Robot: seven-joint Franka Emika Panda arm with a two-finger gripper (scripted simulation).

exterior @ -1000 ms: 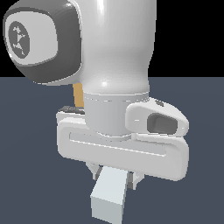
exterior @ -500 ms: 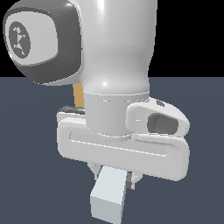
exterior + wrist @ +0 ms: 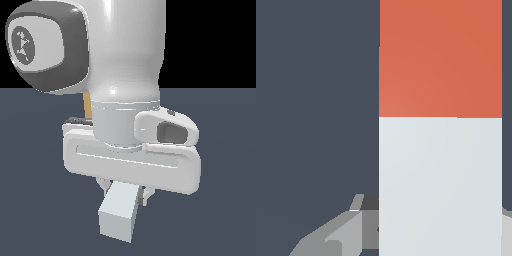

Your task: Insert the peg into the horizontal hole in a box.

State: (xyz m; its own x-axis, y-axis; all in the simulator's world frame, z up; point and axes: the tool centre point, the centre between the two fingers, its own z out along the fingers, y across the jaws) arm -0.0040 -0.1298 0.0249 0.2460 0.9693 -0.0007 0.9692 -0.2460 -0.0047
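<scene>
**Now: peg in the grip, box barely seen**

Right, the gripper [image 3: 125,190] has its jaws clamped on the peg [image 3: 119,210] — pale end jutting toward the camera. A tan sliver of box [image 3: 87,106] peeks out behind the arm.

exterior view sits very close in front of the gripper [image 3: 131,192], about level with it, arm filling the frame; wrist view looks down on the peg [image 3: 440,150] from just above it; only the peg and the gripper's fingers [image 3: 336,235] appear in both.
</scene>
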